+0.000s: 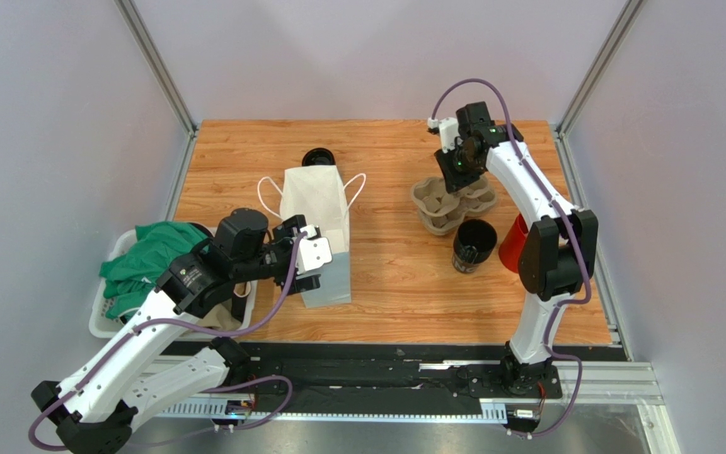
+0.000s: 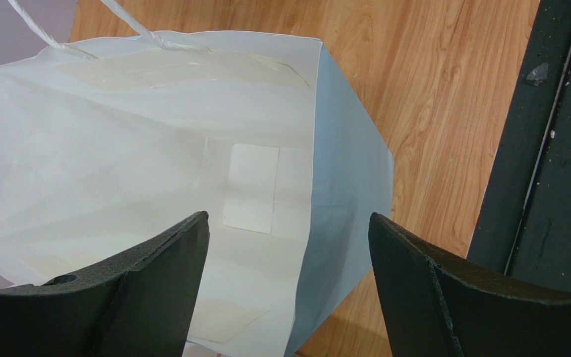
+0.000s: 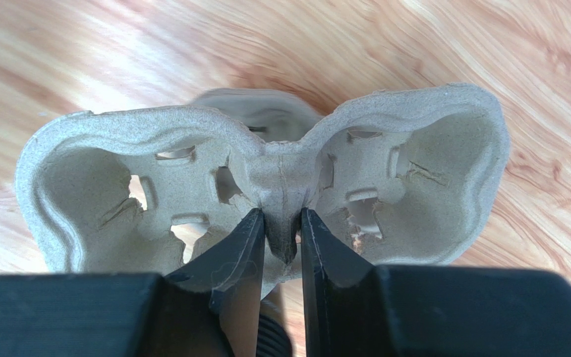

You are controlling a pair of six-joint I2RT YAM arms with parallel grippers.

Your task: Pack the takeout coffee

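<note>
The takeout coffee, a black cup, stands on the wooden table just near of the cardboard cup tray. A smaller black cup sits behind the white paper bag. My right gripper reaches down onto the tray. In the right wrist view its fingers straddle the middle ridge of the tray, between two empty wells. My left gripper is at the bag's near side. In the left wrist view it is open, with the bag's open mouth in front of its fingers.
A red cup stands beside the black one, partly hidden by the right arm. A white basket with green cloth sits at the table's left edge. Grey walls and metal posts close in the table on three sides.
</note>
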